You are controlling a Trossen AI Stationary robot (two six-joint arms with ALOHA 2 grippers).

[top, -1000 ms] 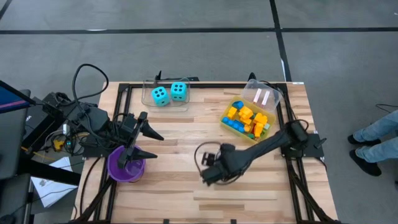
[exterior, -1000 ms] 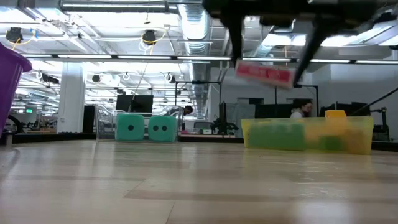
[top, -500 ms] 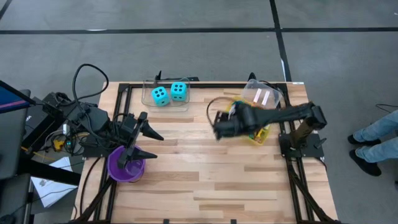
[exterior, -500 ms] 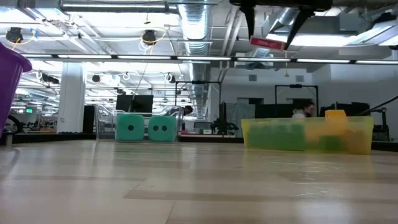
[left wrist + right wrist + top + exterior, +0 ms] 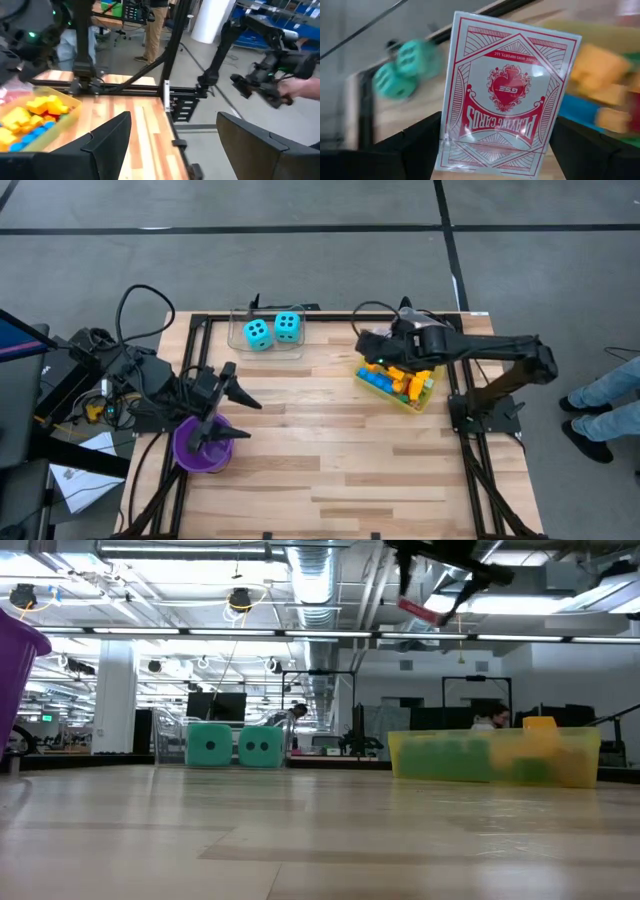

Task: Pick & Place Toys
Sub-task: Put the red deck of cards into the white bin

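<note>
My right gripper point(image 5: 378, 346) hangs high over the far left corner of the yellow bin point(image 5: 425, 394), shut on a red-and-white pack of playing cards point(image 5: 506, 95). The low view shows that pack point(image 5: 425, 610) well above the bin point(image 5: 495, 758). Coloured bricks point(image 5: 398, 373) fill the bin. Pink cards point(image 5: 422, 336) lie in a clear box behind it. Two cyan dice point(image 5: 272, 331) sit in a clear tray at the far edge. My left gripper point(image 5: 237, 415) stands open over the purple cup point(image 5: 203, 448), holding nothing. My right gripper pinches the card pack between its two fingers by its two long edges, near the end closest to the wrist point(image 5: 451, 150). The fingers point(image 5: 415, 150) slant downward from above. The pack's broad face is turned to the wrist camera. It hangs tilted, clear of bin and table.
Black frame rails point(image 5: 330, 318) run along the table's edges. The right arm's base point(image 5: 485, 410) stands at the right edge, with a person's legs point(image 5: 605, 400) beyond it. Cables and gear point(image 5: 90, 370) crowd the left side. Bare wood point(image 5: 330, 460) spans the middle and near part.
My right gripper has risen and swung from the table's middle toward the far right, carrying the card pack, and now hangs over the yellow bin's far left corner. The pack has stayed in the hold and tipped a little.
</note>
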